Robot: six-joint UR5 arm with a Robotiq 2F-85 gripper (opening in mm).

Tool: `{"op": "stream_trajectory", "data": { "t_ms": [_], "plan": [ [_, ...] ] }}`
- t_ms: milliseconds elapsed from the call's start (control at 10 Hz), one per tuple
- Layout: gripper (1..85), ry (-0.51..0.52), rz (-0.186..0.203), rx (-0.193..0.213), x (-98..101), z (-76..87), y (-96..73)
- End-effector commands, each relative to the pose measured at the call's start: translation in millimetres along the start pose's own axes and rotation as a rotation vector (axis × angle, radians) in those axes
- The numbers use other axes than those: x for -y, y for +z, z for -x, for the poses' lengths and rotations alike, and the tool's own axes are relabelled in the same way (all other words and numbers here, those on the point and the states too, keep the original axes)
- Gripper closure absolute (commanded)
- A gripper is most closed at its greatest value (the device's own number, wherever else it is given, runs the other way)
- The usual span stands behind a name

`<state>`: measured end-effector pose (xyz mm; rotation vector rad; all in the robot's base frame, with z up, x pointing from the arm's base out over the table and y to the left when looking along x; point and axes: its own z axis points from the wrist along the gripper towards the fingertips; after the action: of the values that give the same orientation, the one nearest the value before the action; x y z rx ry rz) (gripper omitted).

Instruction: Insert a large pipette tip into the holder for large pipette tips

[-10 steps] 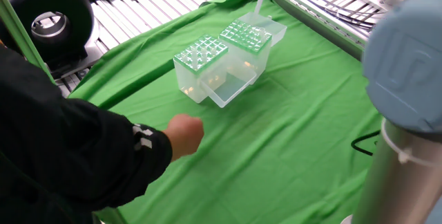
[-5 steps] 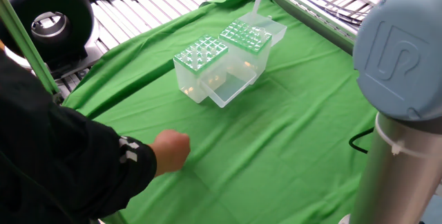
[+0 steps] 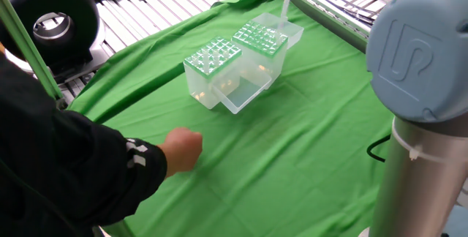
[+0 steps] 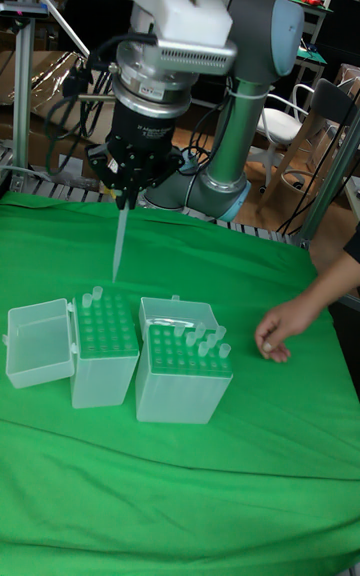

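In the tall fixed view my gripper (image 4: 124, 200) hangs over the green cloth, shut on the top of the large pipette tip (image 4: 117, 242). The tip points down and a little left, ending just above the back of the holder for large pipette tips (image 4: 106, 332). That holder has a bright green hole plate, two tips standing at its back left corner, and its clear lid (image 4: 40, 341) folded open to the left. In the fixed view the tip (image 3: 284, 9) hangs from the top edge over the far side of the holder (image 3: 259, 38).
A second box (image 4: 186, 364) bristling with clear tips stands beside the holder (image 3: 212, 58). A person's hand (image 3: 183, 149) rests on the cloth (image 4: 285, 331). My arm's grey elbow (image 3: 420, 54) fills the right foreground. A black round device (image 3: 51, 17) sits at far left.
The tip has shifted right and come lower over the holder's far side. The person's hand has drawn back toward the left.
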<state>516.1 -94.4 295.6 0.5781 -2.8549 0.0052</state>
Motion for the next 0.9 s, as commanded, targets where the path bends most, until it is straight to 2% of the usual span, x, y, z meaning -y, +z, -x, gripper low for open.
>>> {"op": "stream_trajectory", "data": {
  "t_ms": [0, 200, 600, 800],
  "plan": [
    [85.0, -0.099, -0.028, -0.03, 8.7, -2.8, 13.6],
    [85.0, -0.109, -0.027, -0.032, 6.6, 0.4, 19.5],
    [85.0, -0.084, -0.024, -0.045, -3.3, 11.6, 13.7],
    [85.0, -0.082, -0.031, -0.038, -3.0, 17.7, 15.9]
  ]
}}
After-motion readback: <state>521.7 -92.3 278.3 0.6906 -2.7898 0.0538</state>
